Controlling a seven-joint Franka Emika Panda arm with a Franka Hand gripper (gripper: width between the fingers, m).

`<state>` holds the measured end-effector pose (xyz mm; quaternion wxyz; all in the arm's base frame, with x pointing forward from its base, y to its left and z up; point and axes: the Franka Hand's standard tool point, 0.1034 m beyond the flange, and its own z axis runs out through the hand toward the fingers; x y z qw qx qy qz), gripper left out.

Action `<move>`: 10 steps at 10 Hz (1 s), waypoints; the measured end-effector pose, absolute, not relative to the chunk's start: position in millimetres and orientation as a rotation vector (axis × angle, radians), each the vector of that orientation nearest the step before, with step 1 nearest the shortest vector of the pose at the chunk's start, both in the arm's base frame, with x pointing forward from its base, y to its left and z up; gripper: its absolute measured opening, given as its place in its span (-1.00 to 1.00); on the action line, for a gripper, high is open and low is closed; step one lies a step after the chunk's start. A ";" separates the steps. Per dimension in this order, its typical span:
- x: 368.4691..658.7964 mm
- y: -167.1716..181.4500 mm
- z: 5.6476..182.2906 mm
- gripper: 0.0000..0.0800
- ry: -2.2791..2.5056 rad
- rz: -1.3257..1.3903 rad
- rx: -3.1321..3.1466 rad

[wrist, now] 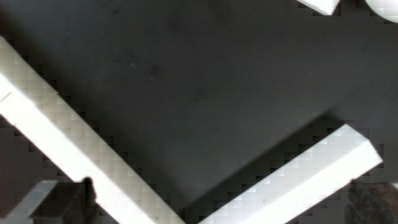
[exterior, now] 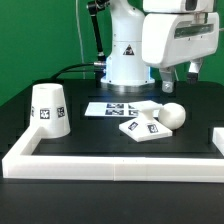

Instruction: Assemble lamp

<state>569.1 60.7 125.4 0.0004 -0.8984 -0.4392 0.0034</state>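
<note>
Front edge of the black tabletop (exterior: pixel 90 135): a long white plastic border rail (exterior: pixel 110 165) runs along it and turns back up both side edges. The wrist view shows only this rail (wrist: pixel 54 120) over bare black surface, with bits of the bulb and base at its top edge.

Behind the rail, toward the exterior view's left edge: the white cup-like truncated-cone plastic shade (exterior: pixel 50 108), standing alone, wide end down, tag facing front.

Mid-table, toward the exterior view's right: the flat square white tagged base (exterior: pixel 143 127) lies flat. The white round-headed bulb (exterior: pixel 172 115) lies on its side right against it, neck toward the base. Not upright; does not look seated.

Further back: the thin flat white marker board (exterior: pixel 115 108), just behind the base.

Back edge: the white robot arm (exterior: pixel 125 50). Its two-finger gripper (exterior: pixel 170 82) hangs above the rail's front right corner, holding nothing. Finger spacing: clearly apart.

Progress, my judgement: nothing joined. Bulb into base and shade over bulb both remain.
</note>
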 end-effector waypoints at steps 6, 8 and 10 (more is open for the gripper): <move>565.0 58.8 125.9 0.75 -1.342 -0.005 -2.844; 531.6 44.7 123.5 0.75 -1.228 -0.019 -2.909; 505.3 24.3 113.9 0.75 -1.225 -0.055 -2.925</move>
